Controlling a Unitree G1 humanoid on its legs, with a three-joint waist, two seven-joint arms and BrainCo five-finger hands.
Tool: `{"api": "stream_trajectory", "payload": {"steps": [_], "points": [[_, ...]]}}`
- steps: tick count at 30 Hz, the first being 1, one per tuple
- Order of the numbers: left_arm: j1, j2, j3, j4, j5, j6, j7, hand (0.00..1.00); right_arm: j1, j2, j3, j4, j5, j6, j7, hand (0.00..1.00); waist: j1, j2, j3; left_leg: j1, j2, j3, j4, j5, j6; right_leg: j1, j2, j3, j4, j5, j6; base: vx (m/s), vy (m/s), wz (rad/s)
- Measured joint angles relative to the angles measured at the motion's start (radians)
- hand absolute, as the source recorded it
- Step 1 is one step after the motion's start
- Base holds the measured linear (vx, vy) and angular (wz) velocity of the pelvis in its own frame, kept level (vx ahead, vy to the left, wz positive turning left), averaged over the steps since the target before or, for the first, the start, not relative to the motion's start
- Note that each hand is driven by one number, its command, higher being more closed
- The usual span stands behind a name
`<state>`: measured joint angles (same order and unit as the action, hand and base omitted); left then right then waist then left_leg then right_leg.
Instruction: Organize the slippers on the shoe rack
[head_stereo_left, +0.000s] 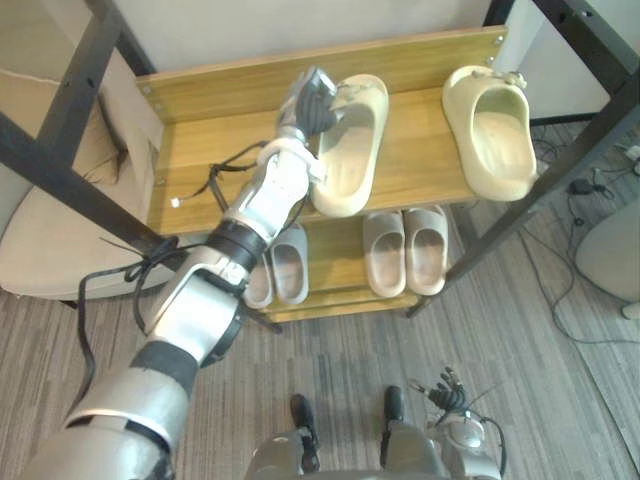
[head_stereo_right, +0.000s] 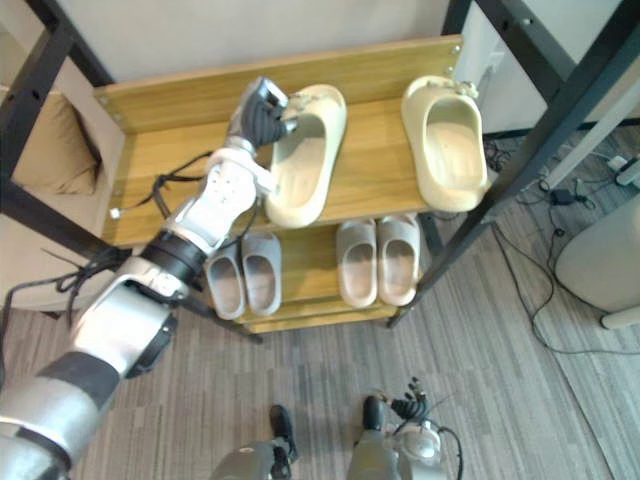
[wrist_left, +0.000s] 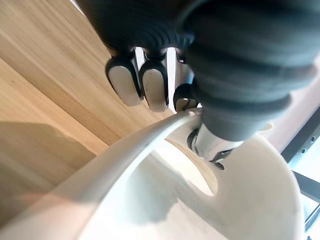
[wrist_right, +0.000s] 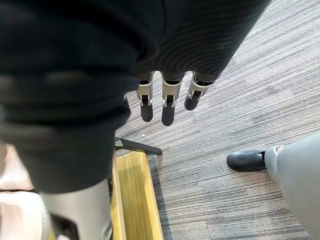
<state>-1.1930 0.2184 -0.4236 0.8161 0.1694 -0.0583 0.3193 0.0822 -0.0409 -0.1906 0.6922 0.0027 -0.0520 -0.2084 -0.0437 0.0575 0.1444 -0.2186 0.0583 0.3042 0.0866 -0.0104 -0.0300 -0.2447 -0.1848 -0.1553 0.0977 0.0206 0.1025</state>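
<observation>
Two cream slippers lie on the wooden top shelf (head_stereo_left: 200, 150) of the shoe rack. My left hand (head_stereo_left: 310, 100) is at the far left edge of the left cream slipper (head_stereo_left: 352, 150). In the left wrist view its fingers (wrist_left: 137, 85) lie outside the slipper's rim (wrist_left: 125, 155) and the thumb sits inside, pinching the side wall. The right cream slipper (head_stereo_left: 492, 130) lies apart near the shelf's right end. My right hand (head_stereo_left: 450, 388) hangs low over the floor, with its fingers (wrist_right: 167, 107) straight and holding nothing.
On the lower shelf are two grey pairs of slippers, one at the left (head_stereo_left: 280, 265) under my arm and one at the right (head_stereo_left: 405, 250). Black frame bars (head_stereo_left: 540, 190) cross both sides. A beige cushioned seat (head_stereo_left: 50, 240) stands left of the rack.
</observation>
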Motion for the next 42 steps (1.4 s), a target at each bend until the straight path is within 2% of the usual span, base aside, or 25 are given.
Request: {"api": "stream_trajectory", "payload": {"steps": [8, 14, 30, 31, 42], "points": [[-0.003, -0.01, -0.012, 0.0, -0.017, 0.0, -0.006, 1.0, -0.001, 0.001, -0.003, 0.001, 0.0, 0.0, 0.0, 0.0, -0.005, 0.003, 0.002, 0.003, -0.005, 0.002, 0.0, -0.001, 0.001, 0.001, -0.006, 0.003, 0.001, 0.0, 0.002, 0.0, 0.013, 0.0], [-0.012, -0.019, -0.012, 0.0, -0.048, 0.0, -0.018, 1.0, -0.001, 0.001, -0.007, 0.001, 0.0, 0.001, 0.001, 0.0, -0.006, 0.023, 0.012, 0.008, -0.005, 0.009, -0.001, -0.001, 0.001, 0.001, -0.005, 0.01, 0.002, 0.001, 0.003, 0.0, 0.0, -0.02], [-0.069, -0.025, -0.012, 0.041, -0.093, -0.001, -0.034, 1.0, -0.003, 0.003, -0.037, 0.001, 0.018, 0.002, 0.002, 0.0, -0.015, 0.026, 0.011, -0.009, -0.007, 0.047, -0.002, -0.007, 0.007, -0.038, -0.005, 0.05, -0.005, 0.017, 0.008, 0.0, 0.011, -0.06], [-0.074, -0.024, -0.011, 0.04, -0.093, -0.002, -0.036, 0.0, -0.003, 0.003, -0.037, 0.001, 0.018, 0.002, 0.002, 0.0, -0.015, 0.026, 0.011, -0.013, -0.007, 0.049, -0.002, -0.007, 0.008, -0.041, -0.004, 0.052, -0.01, 0.021, 0.009, 0.02, 0.012, -0.07], [-0.09, 0.005, -0.01, 0.04, -0.114, -0.003, -0.039, 0.0, -0.006, 0.005, -0.037, 0.001, 0.019, 0.002, 0.003, 0.0, -0.015, 0.026, 0.011, -0.025, -0.009, 0.063, -0.002, -0.009, 0.01, -0.046, -0.004, 0.065, -0.042, 0.042, 0.013, 0.01, 0.008, -0.03]]}}
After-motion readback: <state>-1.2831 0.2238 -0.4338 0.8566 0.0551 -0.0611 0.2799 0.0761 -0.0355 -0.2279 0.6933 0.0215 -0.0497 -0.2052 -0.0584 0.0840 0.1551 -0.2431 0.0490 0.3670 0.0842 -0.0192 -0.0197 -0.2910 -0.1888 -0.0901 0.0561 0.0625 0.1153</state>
